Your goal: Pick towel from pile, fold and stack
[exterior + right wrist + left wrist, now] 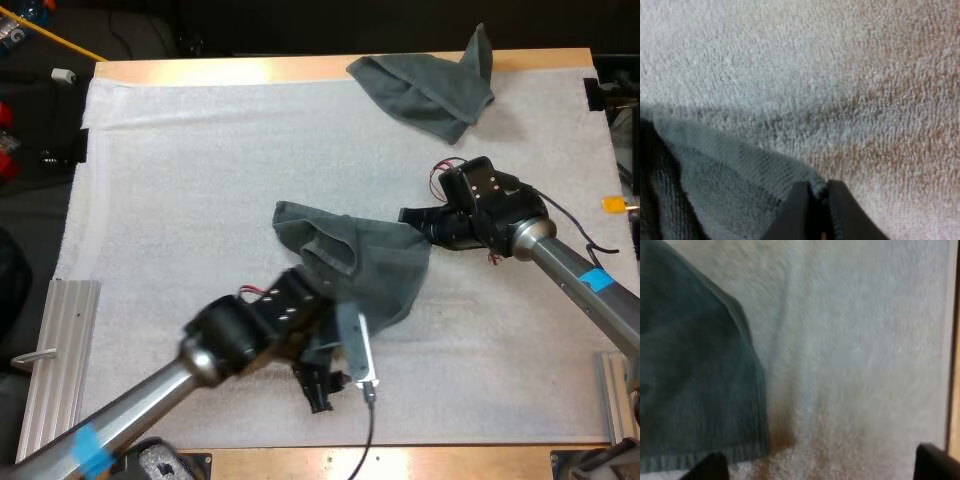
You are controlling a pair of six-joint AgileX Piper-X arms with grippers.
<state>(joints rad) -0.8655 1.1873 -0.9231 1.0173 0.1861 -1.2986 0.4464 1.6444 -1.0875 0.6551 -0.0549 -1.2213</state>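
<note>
Fold barely begun, stacking undone: one towel (365,265) lies rumpled mid-mat (180,200), my right gripper (819,200) pinching its corner, my left gripper (825,466) spread open beside its edge, while a second towel (430,85) sits crumpled at the counter's (300,68) far side.

This is a robotics lab bench, not a home or a shop. Two bare metal robot arms, the left arm (150,395) and the right arm (575,268), reach over a wooden table (300,68) covered by a white mat (200,200). An aluminium rail (60,350) is fixed along the table's side. A crumpled towel (375,265) and a second towel (430,85) lie on the mat.
</note>
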